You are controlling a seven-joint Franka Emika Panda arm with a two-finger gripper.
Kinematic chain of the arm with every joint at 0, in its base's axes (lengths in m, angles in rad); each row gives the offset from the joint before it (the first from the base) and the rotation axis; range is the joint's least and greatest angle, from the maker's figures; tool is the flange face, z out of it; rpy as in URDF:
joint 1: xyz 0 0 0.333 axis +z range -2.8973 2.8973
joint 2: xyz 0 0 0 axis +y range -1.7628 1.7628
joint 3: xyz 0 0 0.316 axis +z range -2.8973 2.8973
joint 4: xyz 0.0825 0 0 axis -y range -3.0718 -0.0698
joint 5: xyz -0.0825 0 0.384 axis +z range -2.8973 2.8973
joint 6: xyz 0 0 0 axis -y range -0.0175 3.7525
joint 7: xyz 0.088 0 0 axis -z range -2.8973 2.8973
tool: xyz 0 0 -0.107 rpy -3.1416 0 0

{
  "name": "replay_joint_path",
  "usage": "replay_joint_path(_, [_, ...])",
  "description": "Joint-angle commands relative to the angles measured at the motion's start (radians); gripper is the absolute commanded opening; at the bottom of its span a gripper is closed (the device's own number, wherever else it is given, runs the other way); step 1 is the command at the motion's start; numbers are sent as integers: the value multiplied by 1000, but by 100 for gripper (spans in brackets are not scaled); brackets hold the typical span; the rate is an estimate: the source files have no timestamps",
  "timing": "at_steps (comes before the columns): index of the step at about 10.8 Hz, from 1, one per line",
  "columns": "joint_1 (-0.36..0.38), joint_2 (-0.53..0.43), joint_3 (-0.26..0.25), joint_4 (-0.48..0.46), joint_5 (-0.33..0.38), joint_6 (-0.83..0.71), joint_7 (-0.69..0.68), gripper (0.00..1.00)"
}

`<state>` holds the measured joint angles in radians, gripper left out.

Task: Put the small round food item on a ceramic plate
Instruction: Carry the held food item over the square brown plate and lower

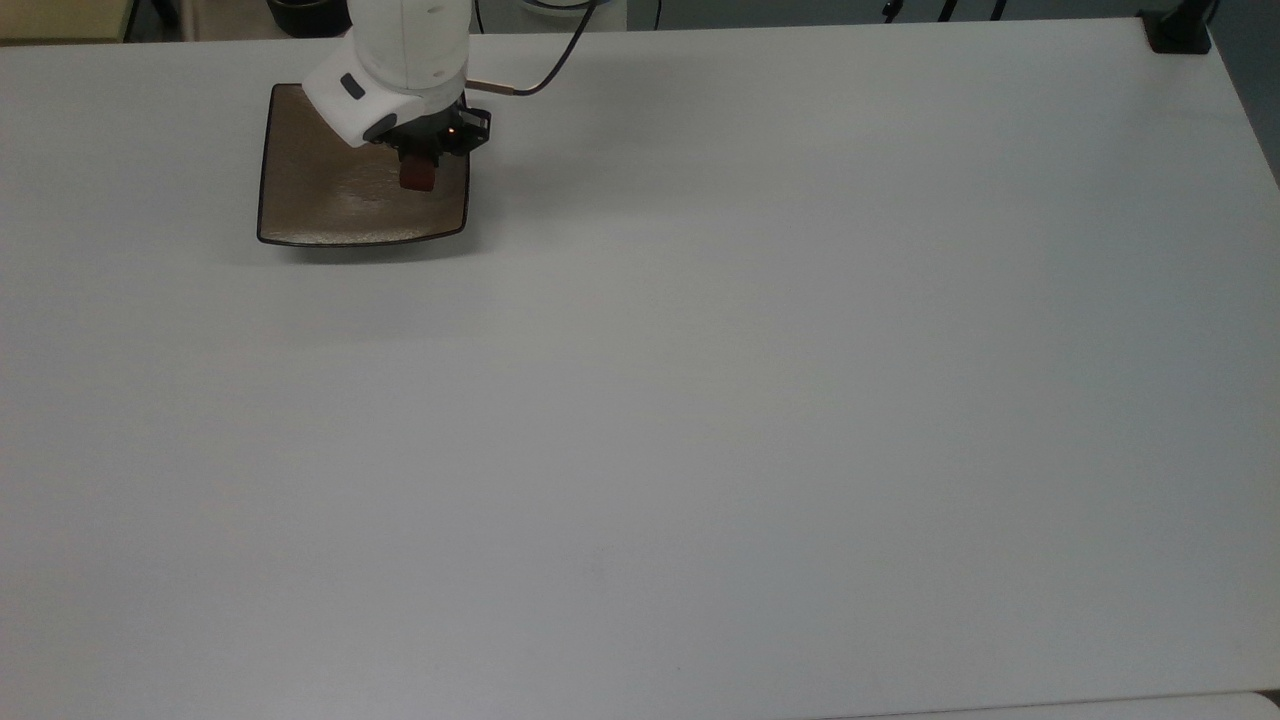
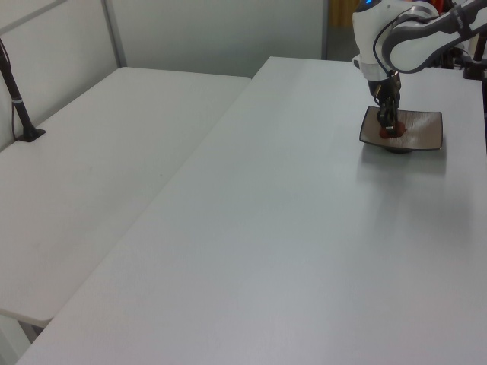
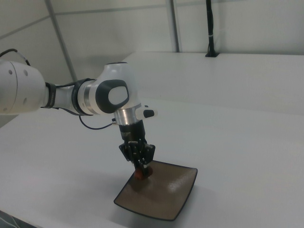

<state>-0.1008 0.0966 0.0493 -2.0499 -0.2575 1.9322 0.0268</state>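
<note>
1. While the arm leaned in over the far left corner of the bench (image 1: 700,400) in the top view, the gripper (image 1: 420,172) hung above the ceramic plate (image 1: 330,200), and its fingers were closed on the small round food item (image 1: 417,177).
2. And there it was in the right view: the reddish lump (image 3: 138,174) pinched between the dark fingers (image 3: 140,164), low over the plate near its upper left edge. Whether it touched the glaze, I could not tell.
3. In the left view the gripper (image 2: 389,125) pointed straight down, the food item (image 2: 390,132) a red speck over the plate (image 2: 418,133).
4. The plate sat flat near the bench's (image 2: 304,228) far edge, close to that corner, with the item toward the plate's right side in the top view.
</note>
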Motion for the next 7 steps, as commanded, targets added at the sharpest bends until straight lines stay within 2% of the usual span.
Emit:
replay_joint_path(1, [-36,18,-3,-19,-23,86,-15,33])
replay_joint_path(2, [-36,25,-3,-19,-26,90,-16,62])
replay_joint_path(3, [-39,28,-3,-19,-28,90,-15,96])
replay_joint_path(4, [-39,32,-3,-19,-29,90,-15,100])
replay_joint_path(7, [-39,34,-3,-18,-29,90,-15,100])
